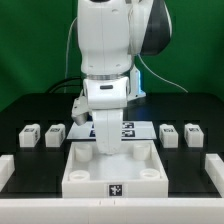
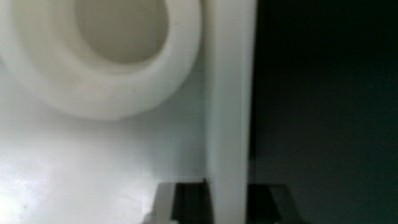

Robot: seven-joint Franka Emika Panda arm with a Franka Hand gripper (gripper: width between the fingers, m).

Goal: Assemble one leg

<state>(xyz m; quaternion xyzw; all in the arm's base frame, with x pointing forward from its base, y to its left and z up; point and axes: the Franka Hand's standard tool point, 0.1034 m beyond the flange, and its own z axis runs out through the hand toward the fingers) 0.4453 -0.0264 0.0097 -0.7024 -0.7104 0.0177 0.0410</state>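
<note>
White legs (image 1: 28, 133): four in a row; one large square part (image 1: 85, 183).

The large white square part (image 1: 85, 172) looks like smooth plastic with a faint sheen. The stubby white leg (image 1: 28, 134) looks alike. The black counter (image 1: 22, 110) is matt, and the arm's white shell (image 1: 105, 40) is glossy.

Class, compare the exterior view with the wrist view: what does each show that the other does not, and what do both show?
Exterior only: the arm, four legs, two on each side, and the tag on the front of the square part. Wrist only: one socket close up, with its inner wall. Both: the white square part.
</note>
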